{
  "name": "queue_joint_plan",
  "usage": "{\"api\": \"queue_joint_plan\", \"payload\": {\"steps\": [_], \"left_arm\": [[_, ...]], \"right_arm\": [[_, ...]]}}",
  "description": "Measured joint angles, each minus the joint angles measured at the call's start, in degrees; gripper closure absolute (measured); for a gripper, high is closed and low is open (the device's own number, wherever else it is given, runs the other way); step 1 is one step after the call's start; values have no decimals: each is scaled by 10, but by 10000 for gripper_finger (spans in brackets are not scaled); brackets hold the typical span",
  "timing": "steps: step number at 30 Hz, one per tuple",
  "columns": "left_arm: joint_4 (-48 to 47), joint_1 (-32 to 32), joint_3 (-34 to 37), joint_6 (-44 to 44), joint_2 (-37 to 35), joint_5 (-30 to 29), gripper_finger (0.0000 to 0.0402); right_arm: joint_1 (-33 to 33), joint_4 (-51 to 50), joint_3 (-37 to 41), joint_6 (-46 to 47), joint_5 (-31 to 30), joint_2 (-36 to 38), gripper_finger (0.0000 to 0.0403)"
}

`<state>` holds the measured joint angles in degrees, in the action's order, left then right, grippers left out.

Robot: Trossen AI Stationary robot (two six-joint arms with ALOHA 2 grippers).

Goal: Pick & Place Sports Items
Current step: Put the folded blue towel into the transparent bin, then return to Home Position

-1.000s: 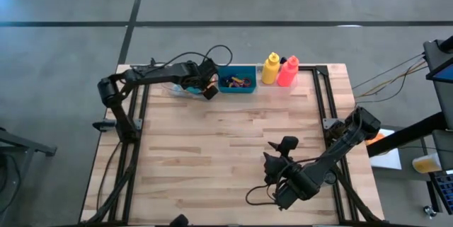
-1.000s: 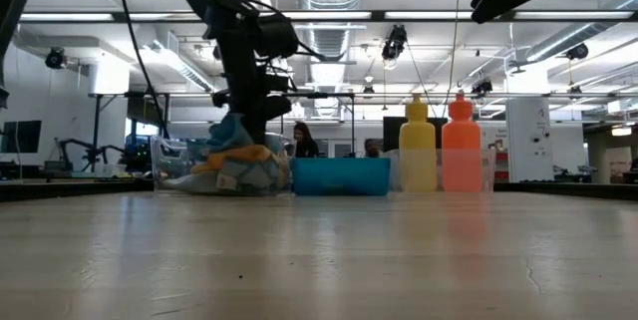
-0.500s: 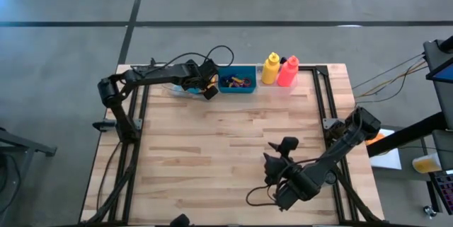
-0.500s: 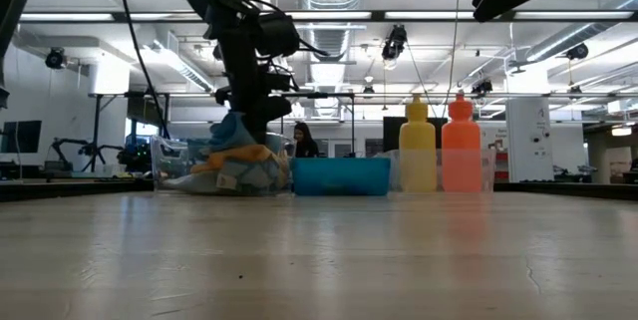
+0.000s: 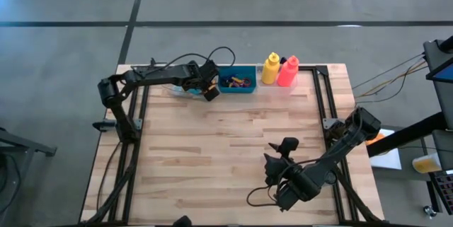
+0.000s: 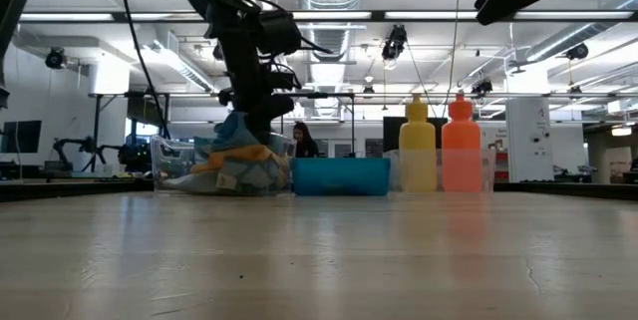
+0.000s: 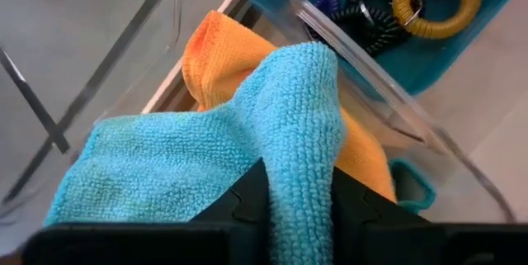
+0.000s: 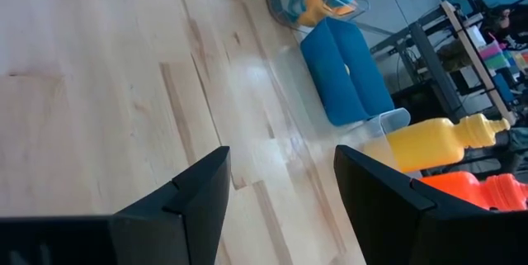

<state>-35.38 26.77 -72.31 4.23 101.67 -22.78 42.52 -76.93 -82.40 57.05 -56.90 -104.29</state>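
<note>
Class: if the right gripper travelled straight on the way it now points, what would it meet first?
Probably the teal rectangular bin at the table's far edge. The open right gripper has only bare wooden table ahead before that, though depth is hard to judge.

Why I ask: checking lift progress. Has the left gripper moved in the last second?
No. The left gripper stays beside the teal bin, shut on the teal cloth.

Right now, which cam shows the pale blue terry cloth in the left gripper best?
Left wrist view: the pale blue terry cloth fills the frame, pinched in the left gripper over the orange cloth. In the low view it is a small bunch under the arm. The high view hides it; the right wrist view shows only distant scraps.
</note>
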Motion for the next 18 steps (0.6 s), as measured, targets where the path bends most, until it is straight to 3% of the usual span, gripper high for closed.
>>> {"api": "queue_joint_plan", "payload": {"steps": [5, 13, 18], "left_arm": [[0, 0, 0, 21, 0, 4, 274], [0, -1, 0, 24, -2, 14, 118], [3, -2, -16, 16, -33, -3, 49]], "right_arm": [[0, 2, 8, 7, 0, 0, 184], [0, 5, 21, 14, 2, 0, 184], [0, 5, 22, 15, 3, 0, 184]]}}
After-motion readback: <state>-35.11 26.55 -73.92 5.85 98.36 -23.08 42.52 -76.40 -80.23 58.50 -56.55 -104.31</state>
